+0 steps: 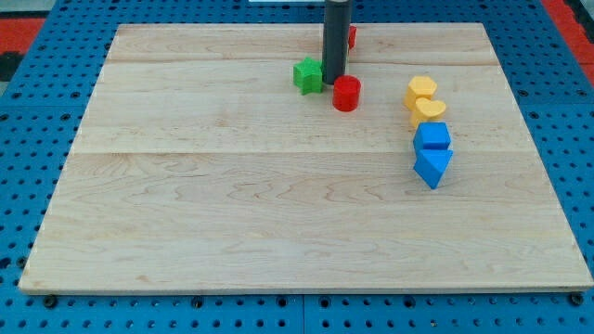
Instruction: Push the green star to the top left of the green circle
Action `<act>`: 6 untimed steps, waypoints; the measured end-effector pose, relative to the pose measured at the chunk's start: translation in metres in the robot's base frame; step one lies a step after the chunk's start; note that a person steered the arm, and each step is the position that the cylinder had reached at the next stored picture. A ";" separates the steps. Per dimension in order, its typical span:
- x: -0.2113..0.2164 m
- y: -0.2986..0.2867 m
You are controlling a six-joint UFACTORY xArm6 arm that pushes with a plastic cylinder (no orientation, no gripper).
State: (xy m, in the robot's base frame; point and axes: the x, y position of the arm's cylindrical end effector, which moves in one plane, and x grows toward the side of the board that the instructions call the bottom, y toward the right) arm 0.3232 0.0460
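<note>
Pale wooden board (pixel 232 213); my tip (pixel 332 84) between green star (pixel 307 75), red cylinder (pixel 346 94); no jaws

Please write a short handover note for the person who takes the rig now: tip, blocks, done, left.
My tip rests between the green star-shaped block on the view's left and the red cylinder block on the view's right, close to both. A red block shows partly behind the rod. No green circle block is visible; the rod may hide it. Done: cannot confirm. Left: find the circle, then push the star to its top left.
</note>
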 end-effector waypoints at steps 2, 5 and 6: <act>0.039 -0.040; -0.007 -0.046; -0.025 -0.045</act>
State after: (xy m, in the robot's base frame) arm 0.2987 0.0008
